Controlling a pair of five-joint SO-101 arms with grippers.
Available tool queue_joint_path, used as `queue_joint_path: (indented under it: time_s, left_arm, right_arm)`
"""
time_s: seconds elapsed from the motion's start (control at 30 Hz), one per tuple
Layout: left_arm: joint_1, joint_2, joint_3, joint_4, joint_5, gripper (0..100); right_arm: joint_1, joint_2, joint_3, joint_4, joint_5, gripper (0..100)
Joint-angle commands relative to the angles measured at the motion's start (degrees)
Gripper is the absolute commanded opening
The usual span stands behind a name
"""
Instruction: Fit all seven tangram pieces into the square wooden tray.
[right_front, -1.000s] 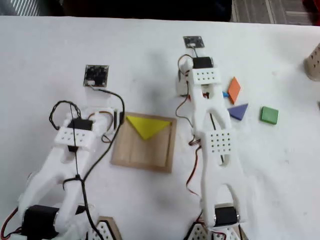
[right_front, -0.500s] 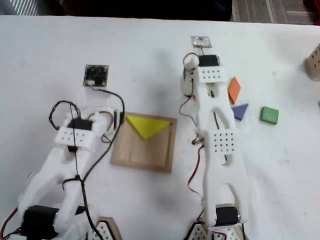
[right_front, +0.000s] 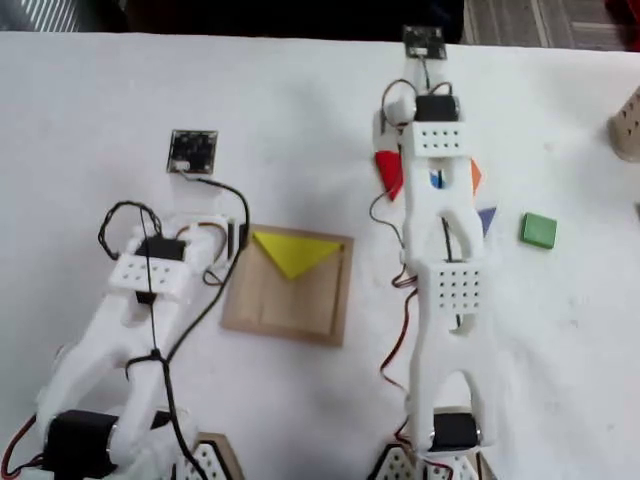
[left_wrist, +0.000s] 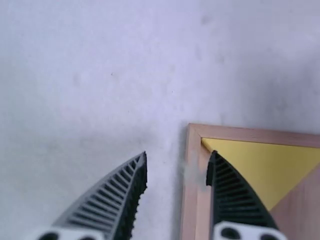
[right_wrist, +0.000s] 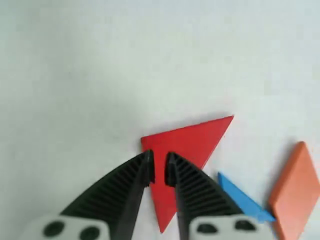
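Observation:
The square wooden tray (right_front: 283, 312) lies between the two arms, and a yellow triangle (right_front: 295, 251) sits in its far part. My left gripper (left_wrist: 177, 160) is open at the tray's far left corner (left_wrist: 194, 131), one finger on each side of the rim. Low over the far left corner of a flat red triangle (right_wrist: 186, 140), my right gripper (right_wrist: 159, 162) is shut with only a thin slit between its fingers. A blue piece (right_wrist: 242, 200) and an orange parallelogram (right_wrist: 295, 192) lie beside the red one. A purple triangle (right_front: 487, 217) and a green square (right_front: 538, 230) rest right of the right arm.
The right arm (right_front: 440, 260) stretches far up the table, covering part of the blue, orange (right_front: 475, 175) and purple pieces. A wooden object (right_front: 627, 125) stands at the right edge. Bare white table spreads beyond the tray and to the far left.
The right arm has stretched away from its base toward the far edge, uncovering the red triangle and covering more of the orange and purple pieces. The left arm has kept still.

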Motion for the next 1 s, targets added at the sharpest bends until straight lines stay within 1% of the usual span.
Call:
queue_joint_path:
  time_s: [0.0,0.1,0.2,0.23,0.37,0.6,0.7,0.97]
  left_arm:
    - [0.7,0.0,-2.5,-1.3,-0.4,21]
    - [0.7,-0.1,-2.5,-1.3,-0.4,21]
    - [0.7,-0.2,-2.5,-1.3,-0.4,21]
    - [0.7,-0.2,-2.5,-1.3,-0.4,21]
    - [0.7,-0.2,-2.5,-1.3,-0.4,21]
    - [0.7,-0.3,-2.5,-1.3,-0.4,21]
    - [0.7,-0.3,-2.5,-1.3,-0.4,21]
    - [0.8,-0.3,-2.5,-1.1,-0.4,21]
  right_arm:
    - [0.5,2.8,-1.0,-4.6,3.2,6.1]
    - [1.7,5.1,-1.0,-3.7,3.3,5.9]
    - [2.2,5.0,-1.1,1.6,3.3,2.3]
    - [1.9,5.0,-1.1,3.5,3.7,1.6]
    - [-0.1,5.0,-1.0,10.9,9.2,1.8]
    - [-1.0,5.4,-0.4,18.8,9.7,1.8]
    - [-1.6,5.5,-0.4,21.1,10.4,1.8]
    - [-2.4,5.5,1.3,21.4,10.7,1.8]
